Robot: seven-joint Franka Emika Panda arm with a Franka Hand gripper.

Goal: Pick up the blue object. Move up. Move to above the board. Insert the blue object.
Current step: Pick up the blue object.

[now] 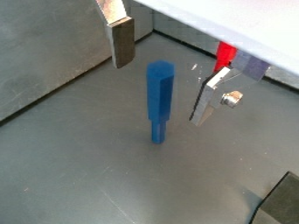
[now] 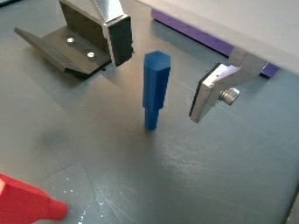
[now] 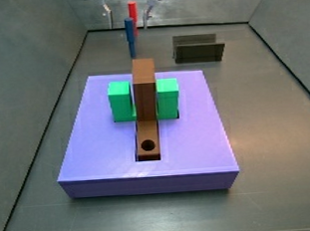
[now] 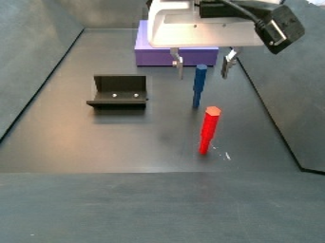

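- The claw (image 1: 163,72) is hanging low over the dark worktop (image 1: 82,175), fingers apart and gripping nothing atm.
- The blue object (image 1: 159,99) is standing upright on the worktop right between the two fingers, w/ a clear gap showing on each side in both wrist views, so not touching either pad afaict.
- One finger (image 2: 117,44) is sitting on one side of the peg, the other finger (image 2: 216,90) on the opposite side; the peg's top is reaching roughly up to fingertip level.
- The peg's lower part is looking a bit thinner than its upper part (image 2: 155,87).
- In a side view the board (image 3: 93,142) is lying flat in the middle of the worktop, w/ the brown centre strip (image 3: 144,88) running down it, a round hole (image 3: 148,145) near one end and green cubes (image 3: 119,101) flanking the strip on both sides.
- The peg (image 3: 129,34) is standing on the floor beyond the board's far edge, apart from it.
- A red stick (image 4: 208,130) is standing upright on its own near the blue one (image 4: 199,87), not touching.
- The fixture (image 4: 118,92) is sitting off to the side, well apart from both pegs.
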